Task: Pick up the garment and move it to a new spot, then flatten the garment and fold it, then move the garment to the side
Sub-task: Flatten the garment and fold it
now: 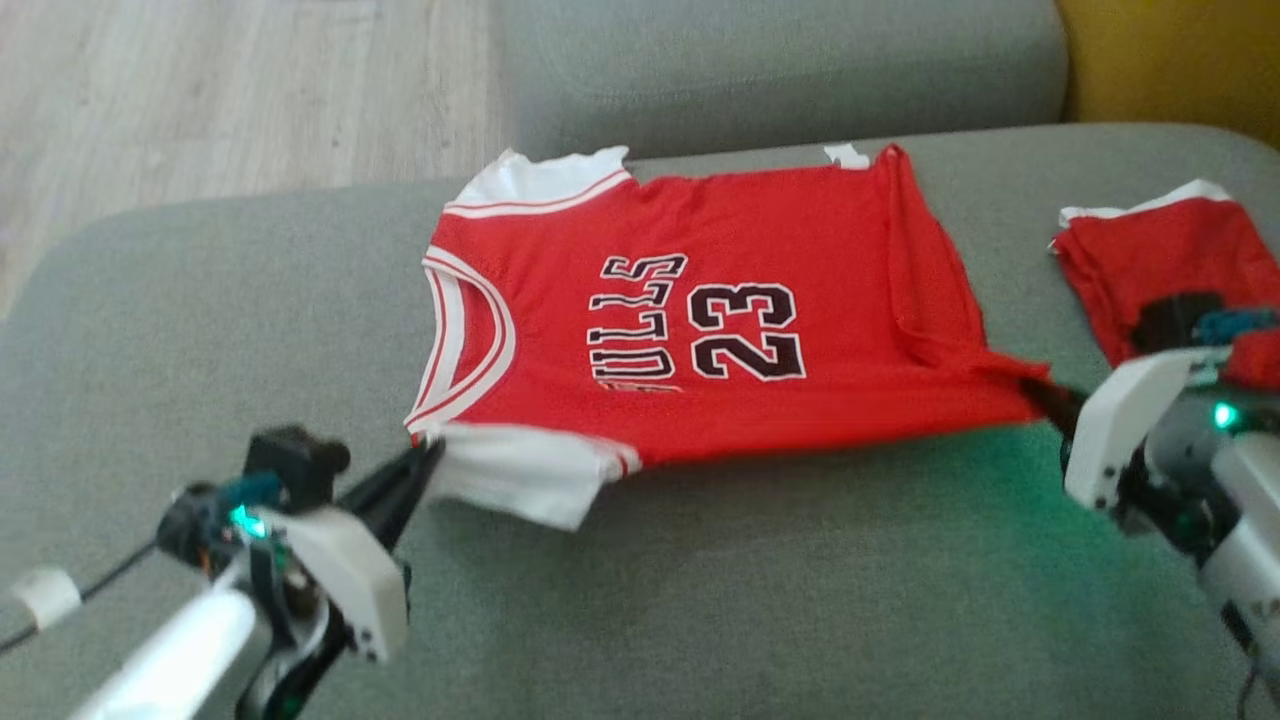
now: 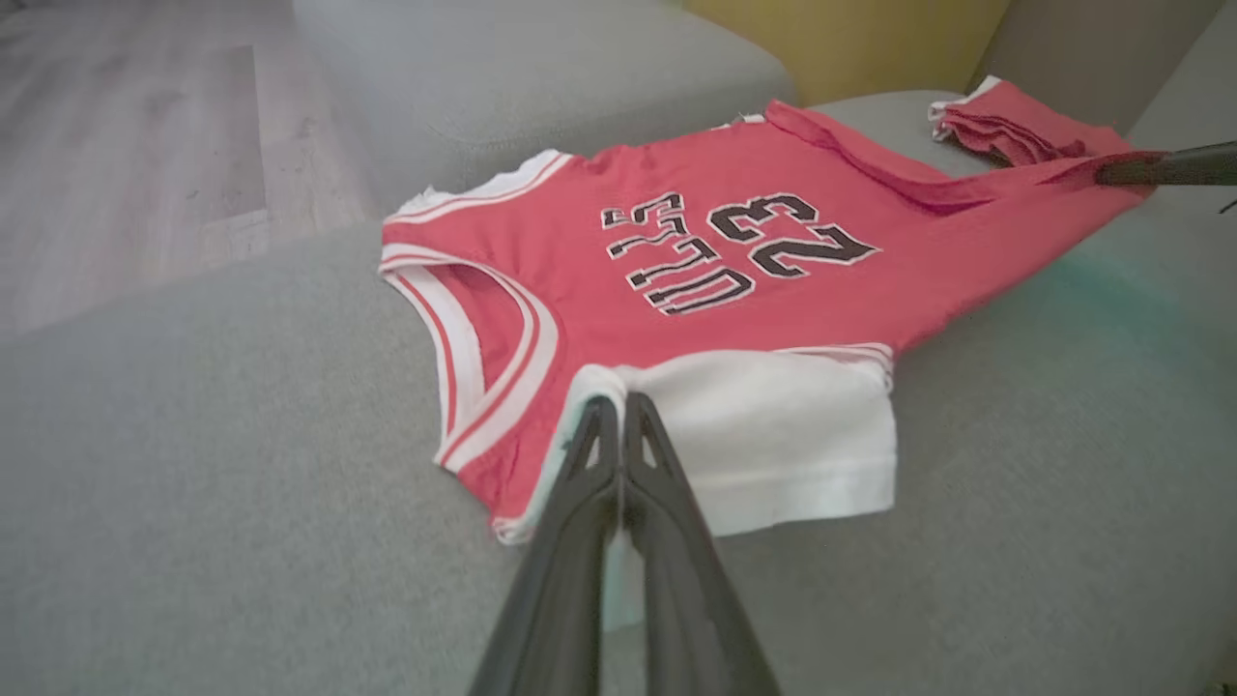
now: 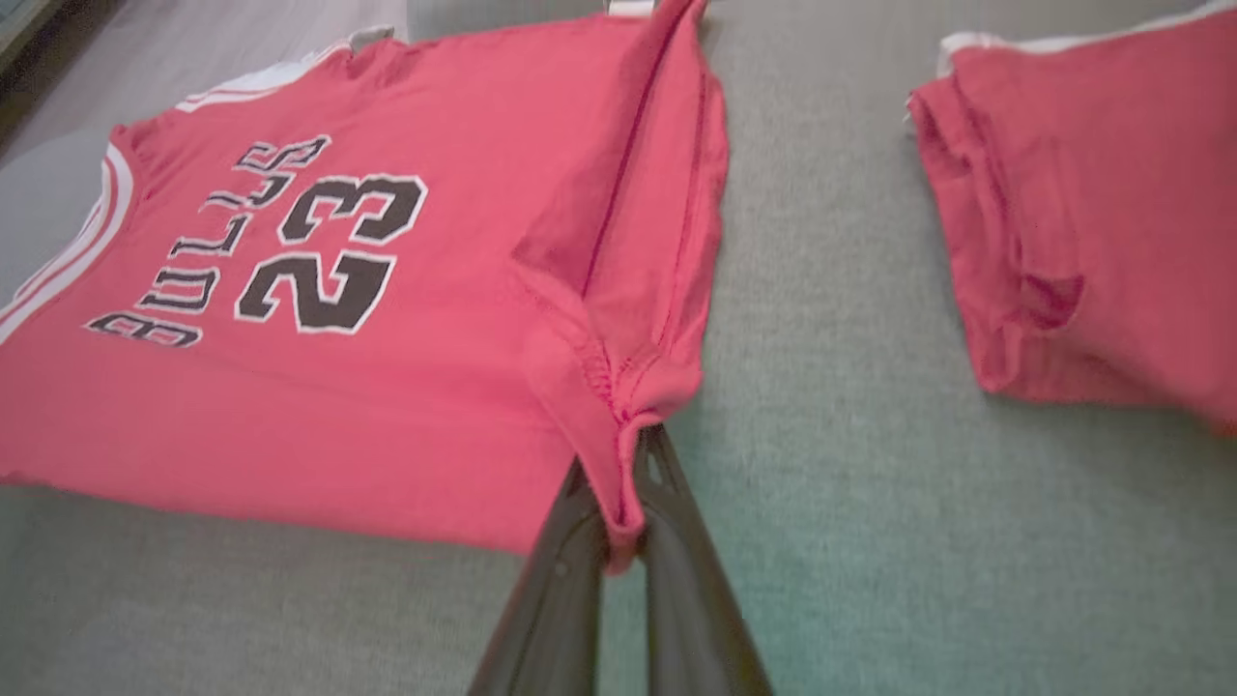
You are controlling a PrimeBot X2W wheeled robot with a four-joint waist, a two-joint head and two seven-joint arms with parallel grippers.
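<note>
At the lower left of the head view, the left gripper (image 1: 432, 458) has its two dark fingers pressed together on the near shoulder of the garment (image 1: 700, 330), where the white sleeve (image 1: 520, 480) meets the red body. The garment, a red jersey, lies face up across the middle of the frame on the grey cushion (image 1: 700, 600), with its neck toward the left and its hem toward the right. It looks mostly flat, though a raised crease runs through the cloth near the hem. Right of centre, the right gripper (image 1: 1048, 395) is likewise clamped tight on the near hem corner, with the cloth bunched between its fingers. At the right edge of the frame, a second red garment (image 1: 1160, 250) lies folded. Judging by this, the placing seems done and the flattening is nearly finished; folding and moving the garment aside are left.
</note>
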